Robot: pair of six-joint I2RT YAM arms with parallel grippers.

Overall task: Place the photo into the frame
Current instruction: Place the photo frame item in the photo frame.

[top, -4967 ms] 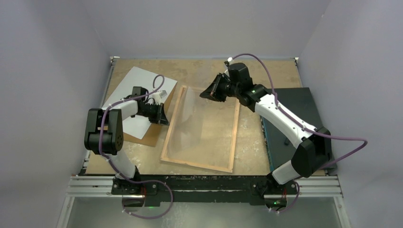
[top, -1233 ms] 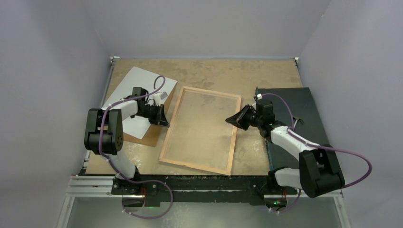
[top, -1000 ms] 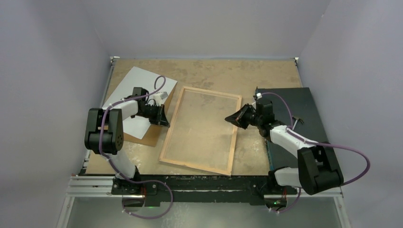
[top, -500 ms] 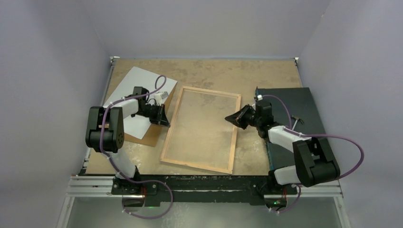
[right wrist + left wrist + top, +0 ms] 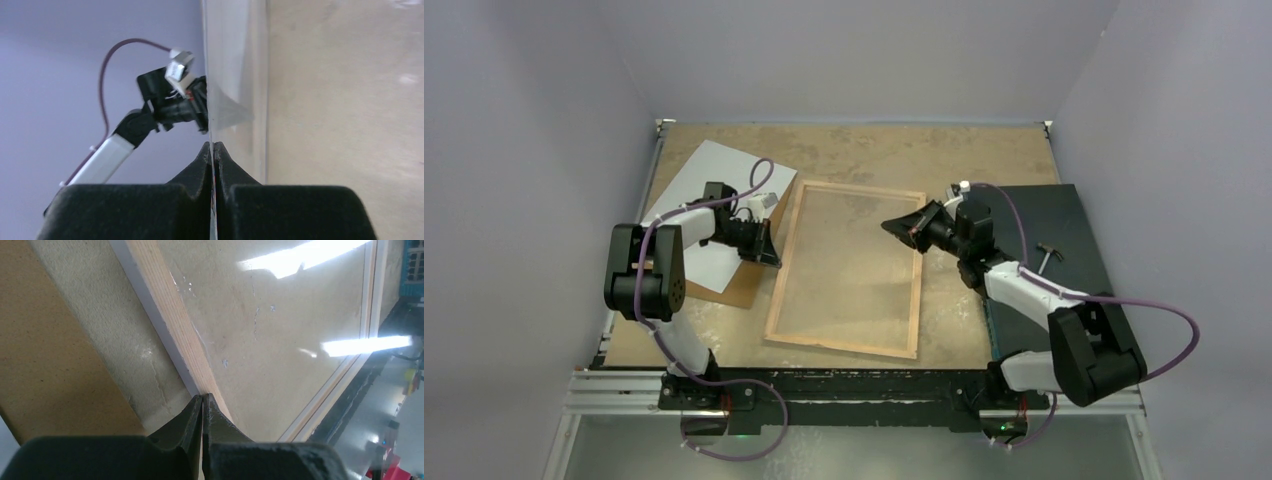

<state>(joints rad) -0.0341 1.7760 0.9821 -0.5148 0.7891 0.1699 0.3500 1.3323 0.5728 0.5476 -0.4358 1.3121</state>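
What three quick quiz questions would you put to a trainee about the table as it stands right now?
1. True or false: the photo already lies inside the frame.
2. Pick one: the hammer lies on (A) the dark mat, (B) the brown backing board, (C) the frame.
3. Short answer: are the left gripper and the right gripper open or shut?

Key:
1. False. It lies white side up to the left of the frame, outside it.
2. A.
3. Both are shut.
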